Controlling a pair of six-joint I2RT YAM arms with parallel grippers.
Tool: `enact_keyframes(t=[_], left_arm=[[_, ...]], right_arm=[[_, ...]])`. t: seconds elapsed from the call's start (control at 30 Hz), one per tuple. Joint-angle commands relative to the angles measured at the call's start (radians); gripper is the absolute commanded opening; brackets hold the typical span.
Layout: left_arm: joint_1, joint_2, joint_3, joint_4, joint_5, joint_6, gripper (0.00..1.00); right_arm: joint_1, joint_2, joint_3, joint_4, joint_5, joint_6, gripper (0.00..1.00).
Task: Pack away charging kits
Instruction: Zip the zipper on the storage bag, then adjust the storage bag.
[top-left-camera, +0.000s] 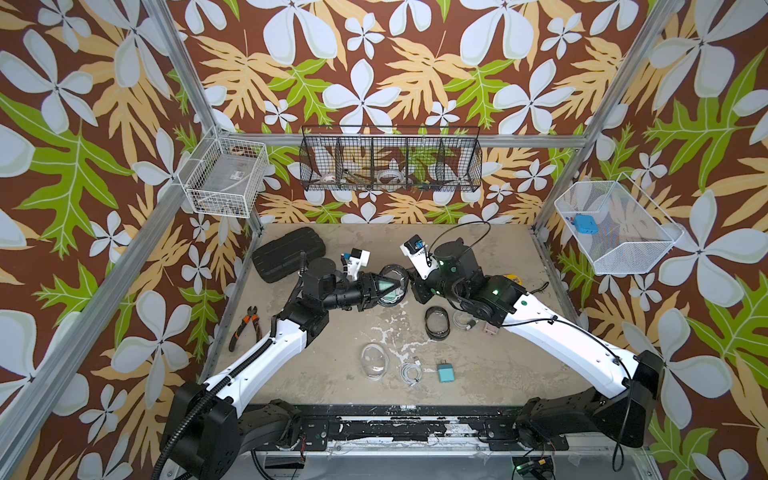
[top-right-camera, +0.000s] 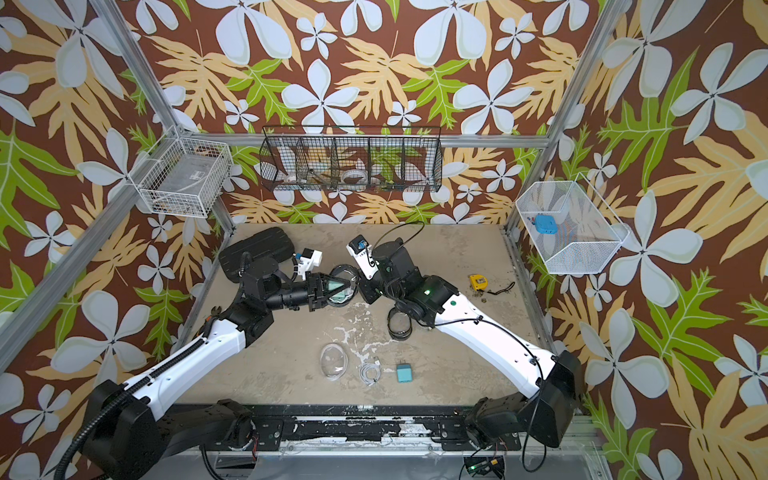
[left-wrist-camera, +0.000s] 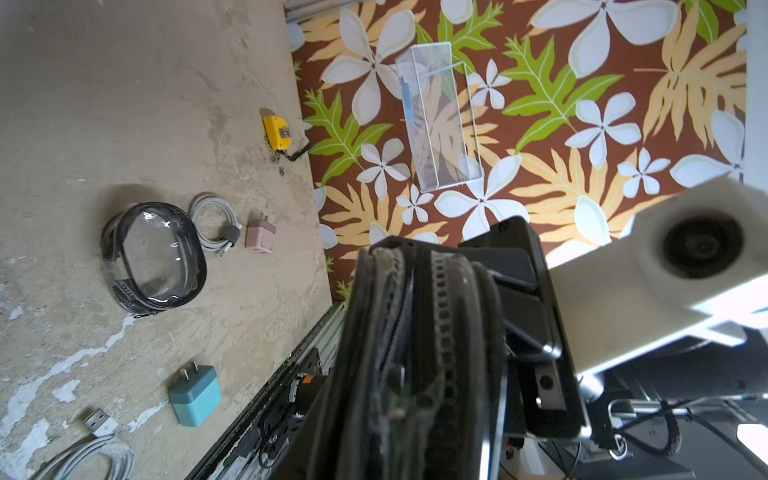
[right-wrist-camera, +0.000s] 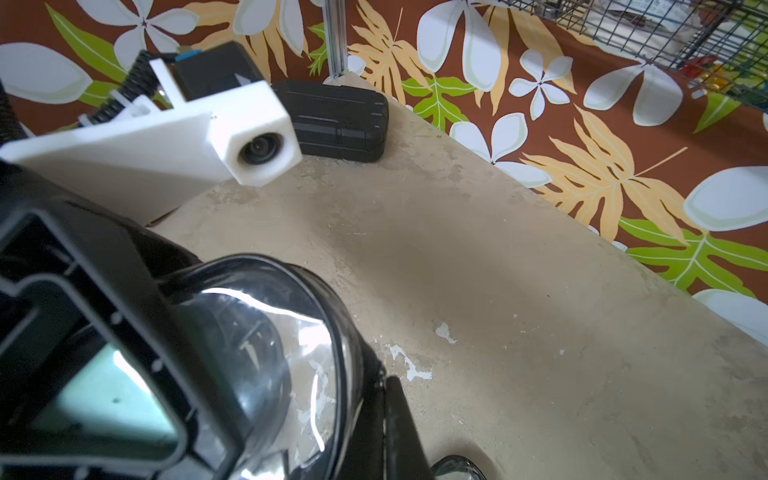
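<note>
Probably a robot test cell in a lab, not a home: a left arm and a right arm are bolted to a rail along the near edge of a scuffed table. Bare metal posts carry flower-print walls, with wire baskets hung on them.

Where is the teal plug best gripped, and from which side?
Grip the teal plug across its two smooth side faces, coming straight down from above. It lies flat, prongs pointing away from the robot, and the coiled white cable beside it lies apart, so both sides are free.
</note>
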Motion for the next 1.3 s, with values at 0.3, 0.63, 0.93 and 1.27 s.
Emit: enact_keyframes(t=[0.3, 0.63, 0.93, 1.27], left_arm=[[-0.008, -0.047, -0.015, -0.023, 0.34, 0.255, 0.0], [-0.062, 0.042, 0.186, -0.396, 0.245, 0.719, 0.0], [-0.111, 0.127, 0.342, -0.697, 0.122, 0.995, 0.0], [-0.136, 0.161, 0.431, -0.84, 0.089, 1.113, 0.04]], right_arm=[[-0.007, -0.055, 0.095, -0.006, -0.209, -0.081, 0.0], [-0.121, -0.174, 0.142, -0.294, -0.407, -0.058, 0.24], [-0.191, -0.157, 0.119, -0.281, -0.742, -0.008, 0.54], [-0.157, -0.141, -0.006, -0.257, -0.786, -0.021, 0.0]])
